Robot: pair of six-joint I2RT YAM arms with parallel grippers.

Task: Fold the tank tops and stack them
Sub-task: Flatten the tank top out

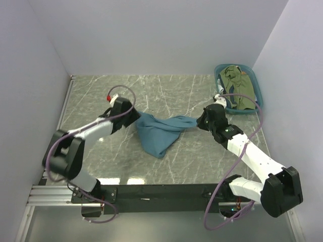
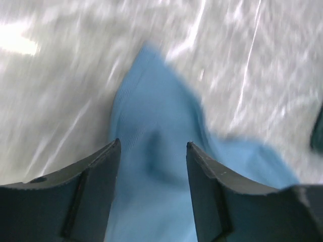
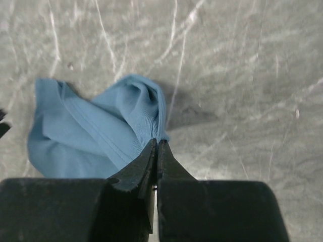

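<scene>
One corner of the teal tank top [image 1: 159, 133] lies beyond the parted fingers of my left gripper [image 2: 153, 145], farthest from the basket [image 1: 259, 89]; they do not grip it yet. The cloth lies across the table [image 1: 176, 91] toward the basket, where my right gripper [image 3: 157, 142] pinches its other end tight. An olive-green tank top [image 1: 237, 85] lies in the basket.

The left end effector [image 2: 153, 143] does not yet grip the teal top [image 2: 151, 96].
</scene>
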